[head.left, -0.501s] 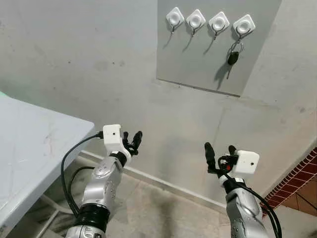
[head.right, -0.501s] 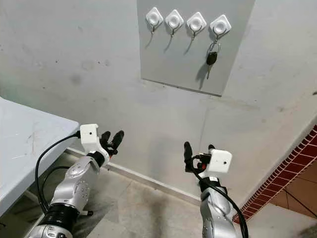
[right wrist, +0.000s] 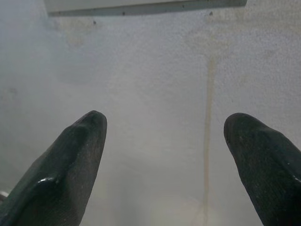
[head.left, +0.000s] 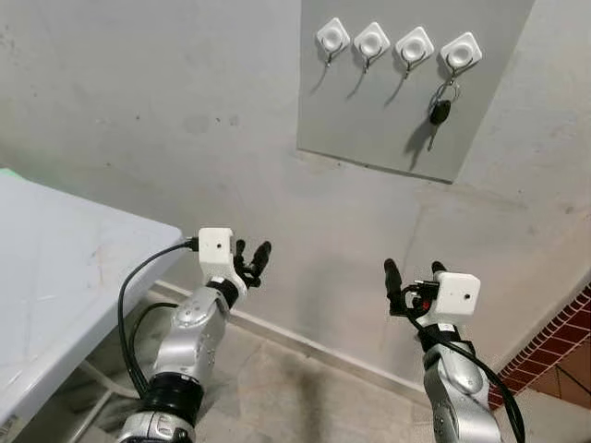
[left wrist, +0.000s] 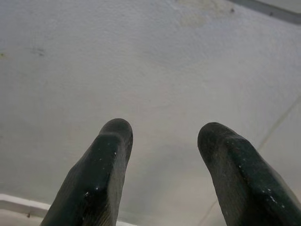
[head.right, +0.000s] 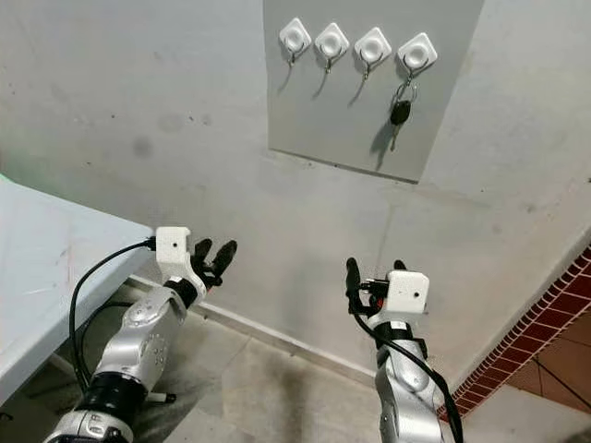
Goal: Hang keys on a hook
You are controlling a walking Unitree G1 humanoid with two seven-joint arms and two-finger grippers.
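1. Grey plaster wall (head.left: 166,101) faces the robot, with a paler panel (head.left: 369,120) mounted high on it and a white table (head.left: 55,277) off to the robot's left.

2. Left gripper (head.left: 250,260) is raised in front of the wall below the panel, its two black fingers (left wrist: 101,174) parted with nothing between them.

3. Right gripper (head.left: 410,275) is raised likewise at about the same height, its fingers (right wrist: 70,160) spread wide and empty, aimed at bare wall just under the panel's lower edge.

4. Outward and up from both sets of fingertips, well apart from them, the keys (head.left: 440,109) already hang on the rightmost hook (head.left: 460,53) of a row of four; the other three hooks (head.left: 373,41) are bare.

5. The keys lie above and slightly to the robot's right of the right gripper, so that arm is clearly the nearer one; the left gripper is much farther off across the wall.

6. The bunch hangs plumb: ring at the top on the hook, dark fob below it, a thin blade pointing down. Its long axis is vertical, flat against the panel.

7. Judged from this, the hanging looks done, with neither gripper touching the keys.
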